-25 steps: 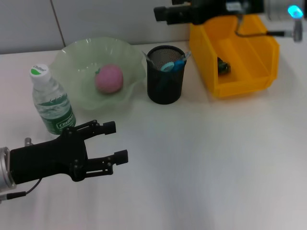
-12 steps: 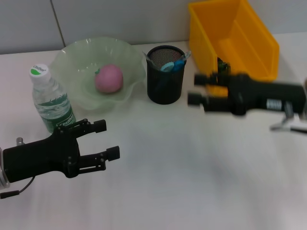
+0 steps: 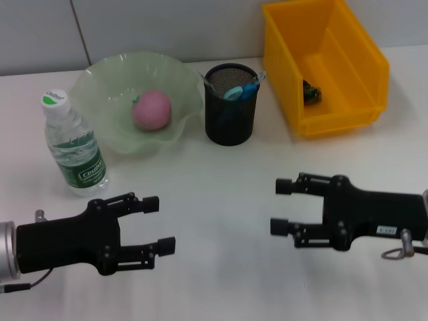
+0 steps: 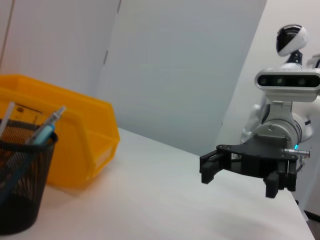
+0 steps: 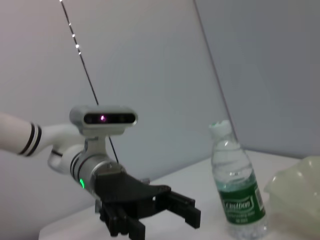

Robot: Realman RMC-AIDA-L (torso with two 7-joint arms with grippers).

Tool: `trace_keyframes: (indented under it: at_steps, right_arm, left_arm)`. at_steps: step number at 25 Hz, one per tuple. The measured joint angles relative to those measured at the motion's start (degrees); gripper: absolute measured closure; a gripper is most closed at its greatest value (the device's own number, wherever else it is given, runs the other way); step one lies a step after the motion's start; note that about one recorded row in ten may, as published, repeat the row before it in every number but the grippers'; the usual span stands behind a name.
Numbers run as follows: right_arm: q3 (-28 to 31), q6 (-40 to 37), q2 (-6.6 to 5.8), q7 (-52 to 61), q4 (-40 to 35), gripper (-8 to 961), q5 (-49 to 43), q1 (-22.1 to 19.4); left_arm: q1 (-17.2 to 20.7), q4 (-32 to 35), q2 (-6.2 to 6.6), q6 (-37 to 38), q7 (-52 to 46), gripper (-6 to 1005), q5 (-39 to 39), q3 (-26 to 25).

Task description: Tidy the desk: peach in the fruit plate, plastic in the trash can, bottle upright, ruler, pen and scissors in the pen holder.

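Nearest the robot, the left gripper [image 3: 159,224] hovers low over the white desk [image 3: 221,194] at the near left, its fingers spread wide and holding nothing. Level with it on the near right, the right gripper [image 3: 284,206] hangs over the desk, its fingers also spread wide and empty, the two grippers pointing toward each other with bare desk between them. Just beyond the left gripper stands the water bottle [image 3: 73,144], upright, green-labelled with a white-and-green cap. Farther back, the pale green fruit plate [image 3: 100,87] holds the pink peach [image 3: 152,110] in its middle. Just beside the plate, the black mesh pen holder [image 3: 229,114] stands upright with a blue-handled item and slim pieces poking above its rim. At the far right sits the yellow trash can [image 3: 348,87], with a small dark scrap lying inside it.
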Motion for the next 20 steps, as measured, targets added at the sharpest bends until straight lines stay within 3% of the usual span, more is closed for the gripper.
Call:
trace_keyframes:
  at_steps: [20]
  right_arm:
    - [-0.34, 1.64, 0.56, -1.94, 1.74, 177, -2.04, 1.2]
  left_arm:
    - [-0.12, 0.63, 0.19, -0.15, -0.81, 140, 0.04, 3.38]
